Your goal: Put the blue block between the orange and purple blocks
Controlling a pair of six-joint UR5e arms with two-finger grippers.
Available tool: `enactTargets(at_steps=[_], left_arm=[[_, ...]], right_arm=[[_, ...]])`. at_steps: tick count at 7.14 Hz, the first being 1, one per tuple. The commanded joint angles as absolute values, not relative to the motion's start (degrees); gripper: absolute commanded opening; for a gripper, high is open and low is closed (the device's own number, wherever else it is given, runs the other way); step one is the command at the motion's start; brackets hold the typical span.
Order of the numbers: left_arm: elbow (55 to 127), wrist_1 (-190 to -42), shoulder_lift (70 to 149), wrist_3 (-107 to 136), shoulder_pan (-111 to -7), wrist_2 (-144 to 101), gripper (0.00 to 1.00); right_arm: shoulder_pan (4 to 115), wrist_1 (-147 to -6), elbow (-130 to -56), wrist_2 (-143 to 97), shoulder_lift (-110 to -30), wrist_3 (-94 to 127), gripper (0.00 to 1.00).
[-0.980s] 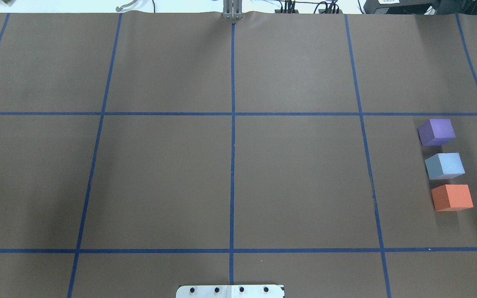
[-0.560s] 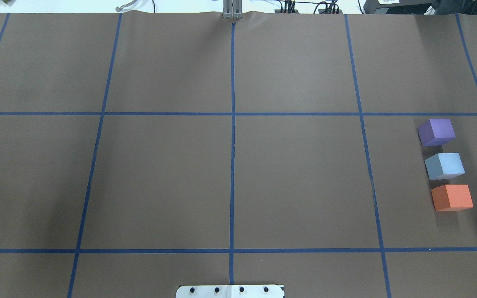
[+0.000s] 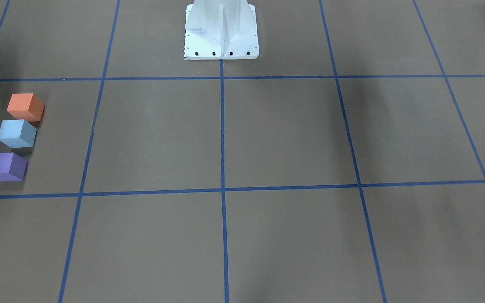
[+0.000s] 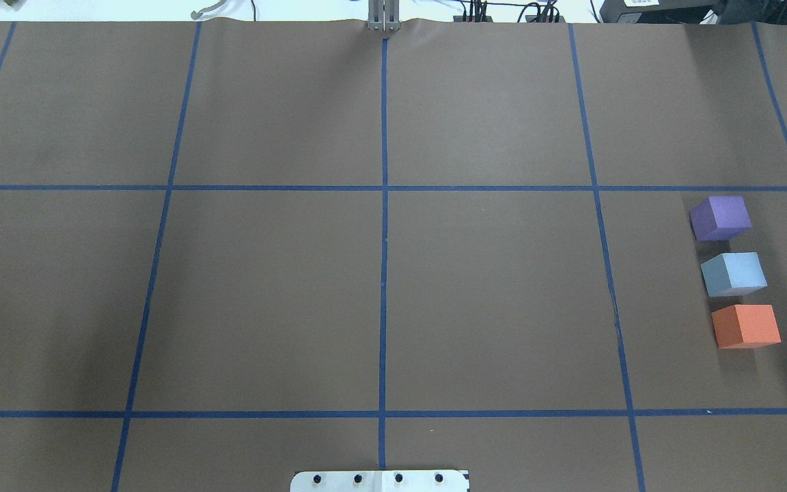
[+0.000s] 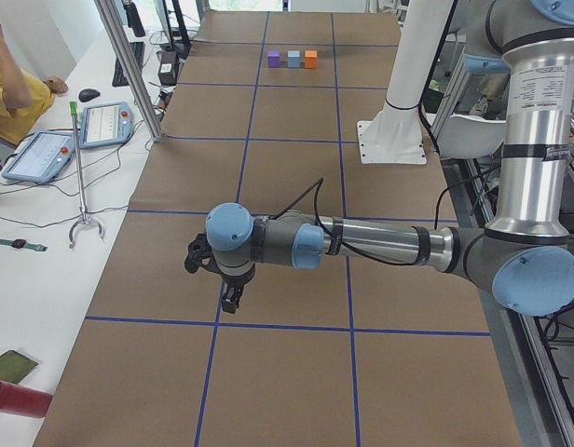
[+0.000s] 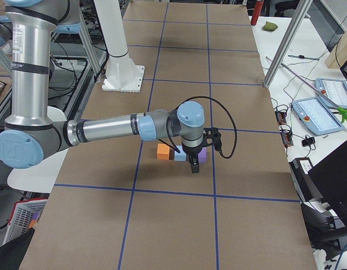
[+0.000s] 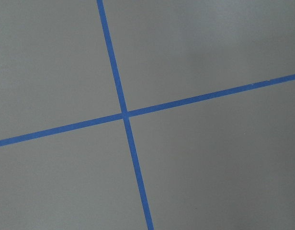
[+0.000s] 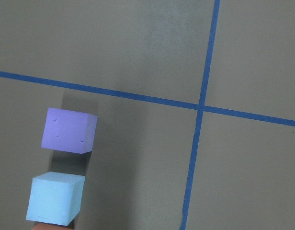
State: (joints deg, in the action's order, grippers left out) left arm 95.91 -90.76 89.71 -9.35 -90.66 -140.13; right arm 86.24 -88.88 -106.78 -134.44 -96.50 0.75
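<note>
A: R end effector [image 6: 194, 167], open or shut?
B: Can't tell. It shows only in the right side view, small and dark, pointing down over the desk [image 4: 264, 287]. In that pic it's in front of the blocks. Touching anything? No.
A: L one?
B: L end effector [image 5: 229, 298] is the same, side view only, so I can't judge the finger gap. It hangs pointing down over the desk, well apart from the blocks. Its wrist cam sees just a tape crossing [image 7: 124, 115] on brown paper.
A: Blue block?
B: Blue block [image 4: 734, 273] sits flat on the desk, far right in the overhead view. Purple block [image 4: 720, 217] is on its far side, orange block [image 4: 746, 326] on its near side, toward the robot. All 3 are in one row with a thin gap at each joint, none stacked. R wrist cam looks down on purple and blue, w/ a sliver of orange at the bottom edge.
A: Edges, room?
B: The row lies inside one cell of the blue tape grid [image 4: 384, 239]. Purple is just near of a cross line, and there's a long line close on the right. Wide brown paper runs left of the row. White base plate [image 4: 380, 481] is at the near edge mid-desk, well apart from the blocks.
</note>
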Motion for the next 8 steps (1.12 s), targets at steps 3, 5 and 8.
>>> enactTargets(at_steps=[3, 5, 8], left_arm=[[97.5, -90.4, 89.4, -9.2, -90.7, -134.0, 1.00], [98.2, -89.7, 88.6, -9.1, -90.6, -130.9, 1.00], [98.1, -90.4, 88.2, -9.1, -90.4, -131.0, 1.00]], right_arm=[[84.6, -87.8, -107.0, -135.0, -94.8, -0.2, 1.00], [83.7, -87.9, -106.3, -135.0, -95.2, -0.1, 1.00], [83.8, -88.2, -106.3, -134.8, -95.8, 0.0, 1.00]])
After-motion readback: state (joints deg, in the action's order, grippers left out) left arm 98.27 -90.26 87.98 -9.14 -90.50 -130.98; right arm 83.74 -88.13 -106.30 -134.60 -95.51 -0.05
